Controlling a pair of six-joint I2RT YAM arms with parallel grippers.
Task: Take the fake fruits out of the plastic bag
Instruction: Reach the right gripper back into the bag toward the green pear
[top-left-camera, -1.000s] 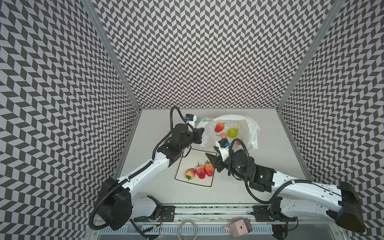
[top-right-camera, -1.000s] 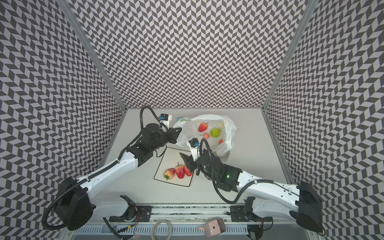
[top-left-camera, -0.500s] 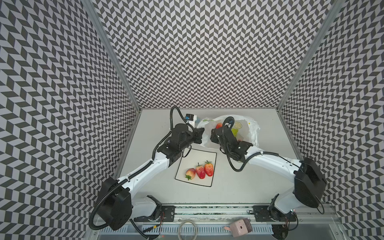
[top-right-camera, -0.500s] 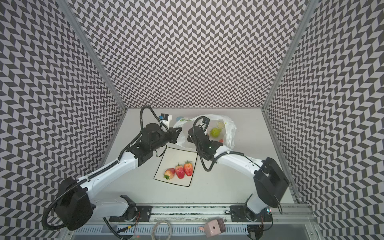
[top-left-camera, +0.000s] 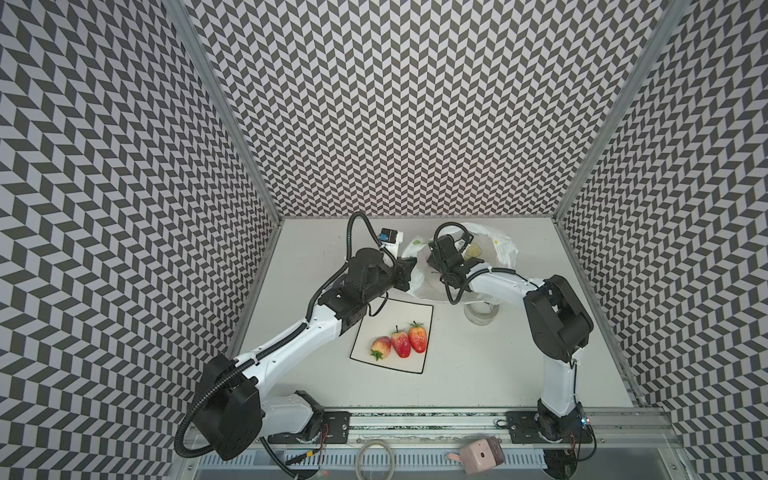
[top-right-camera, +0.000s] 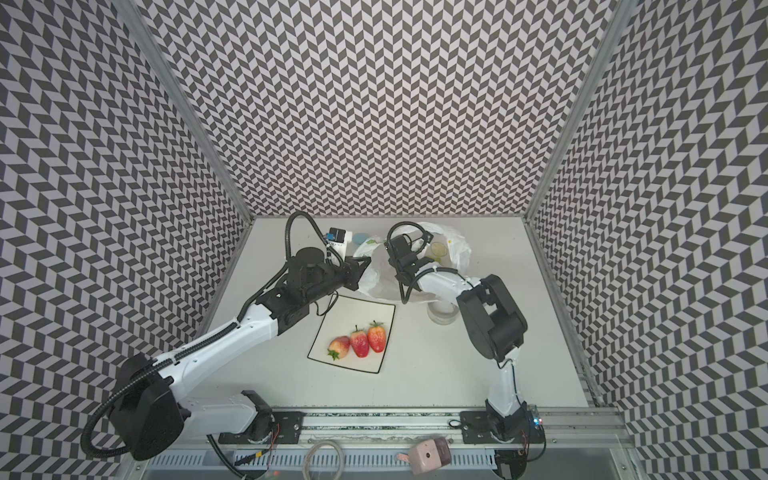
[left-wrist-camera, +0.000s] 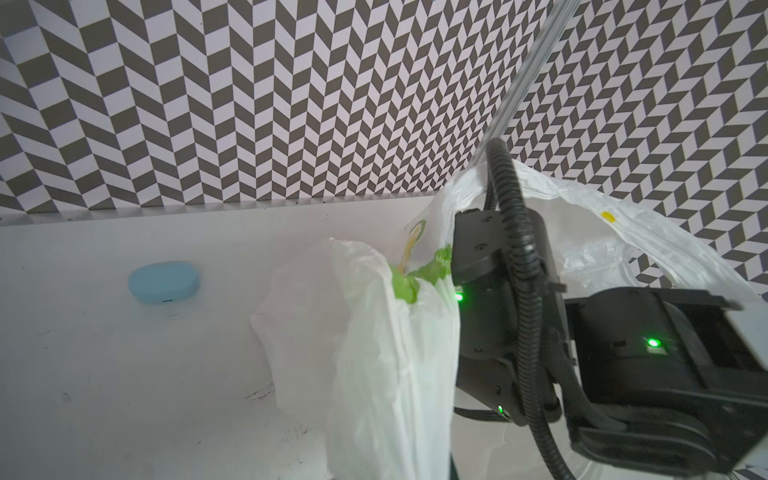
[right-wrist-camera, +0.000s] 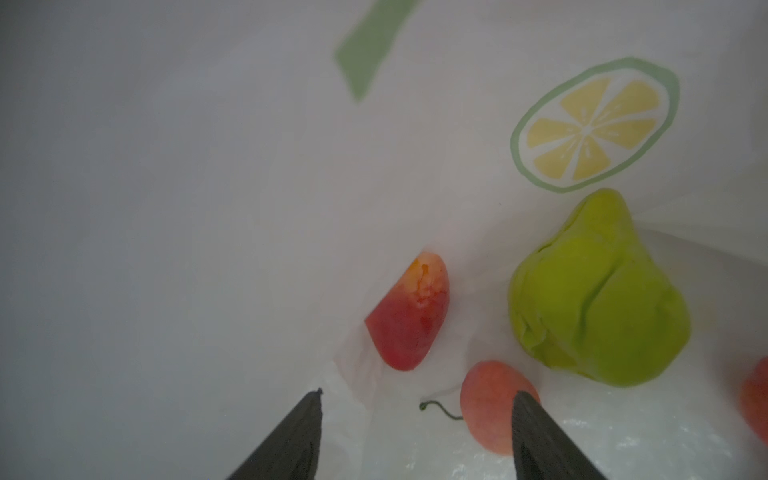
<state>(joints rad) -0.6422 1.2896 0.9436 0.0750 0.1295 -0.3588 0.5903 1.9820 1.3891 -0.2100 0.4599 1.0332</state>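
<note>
The plastic bag (top-left-camera: 505, 245) lies at the back of the table, white with lemon prints. My left gripper (top-left-camera: 409, 270) is shut on its left edge and holds that edge up; in the left wrist view the bag (left-wrist-camera: 390, 332) hangs as a taut strip. My right gripper (right-wrist-camera: 417, 394) is open inside the bag. Just ahead of it lie a strawberry (right-wrist-camera: 409, 311), a yellow-green pear (right-wrist-camera: 594, 307) and a small round pinkish fruit (right-wrist-camera: 494, 405) beside one fingertip. Another reddish fruit (right-wrist-camera: 756, 399) shows at the frame's edge. Three strawberries (top-left-camera: 401, 340) lie on the white plate (top-left-camera: 419, 309).
A clear tape roll (top-left-camera: 481, 316) stands under my right forearm, right of the plate. A light-blue blob (left-wrist-camera: 163, 281) lies near the back wall, left of the bag. A pink object (top-left-camera: 482, 455) sits on the front rail.
My right arm has swung from over the plate back into the bag, and its jaws have opened wider. The left gripper has kept its hold on the bag's edge.
</note>
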